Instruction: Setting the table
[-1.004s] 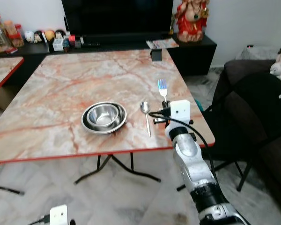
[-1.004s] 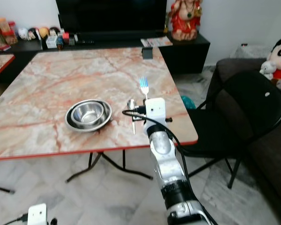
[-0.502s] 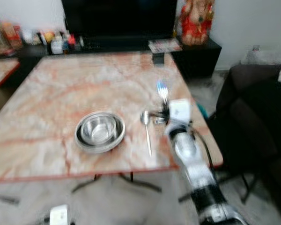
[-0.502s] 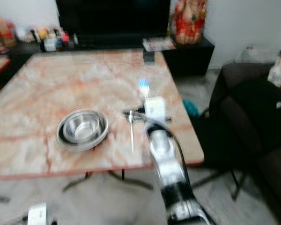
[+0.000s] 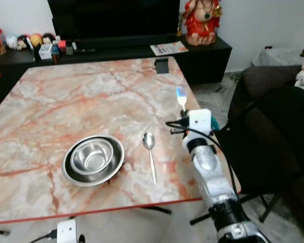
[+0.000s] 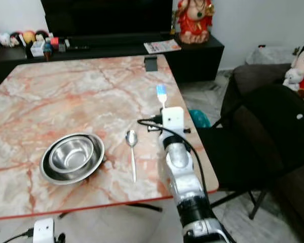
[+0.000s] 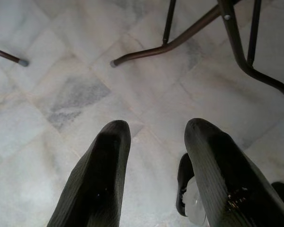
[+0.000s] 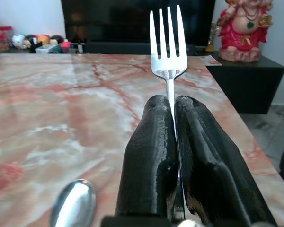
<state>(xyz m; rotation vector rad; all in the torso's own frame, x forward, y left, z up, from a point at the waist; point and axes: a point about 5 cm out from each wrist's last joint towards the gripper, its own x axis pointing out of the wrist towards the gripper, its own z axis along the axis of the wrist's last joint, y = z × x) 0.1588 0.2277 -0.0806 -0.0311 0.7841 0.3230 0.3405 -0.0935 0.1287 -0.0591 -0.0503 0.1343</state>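
A steel fork (image 8: 168, 42) stands tines-forward between the fingers of my right gripper (image 8: 173, 106), which is shut on its handle. The gripper (image 5: 183, 112) hovers over the right part of the marble table (image 5: 66, 106), to the right of a spoon (image 5: 150, 157) lying flat. Two nested steel bowls (image 5: 93, 159) sit left of the spoon near the front edge. The spoon's bowl (image 8: 73, 203) shows low in the right wrist view. My left gripper (image 7: 154, 132) hangs open over the floor by the table's legs.
A black folding chair (image 6: 266, 136) stands right of the table, with a dark sofa (image 6: 294, 167) beyond it. A small black object (image 5: 161, 65) sits at the table's far edge. A TV cabinet (image 5: 116, 48) with a red statue (image 5: 200, 20) lines the back wall.
The camera has moved closer and turned, so the bowls and spoon sit lower and further left in view. My right gripper still holds the fork, now further over the table.
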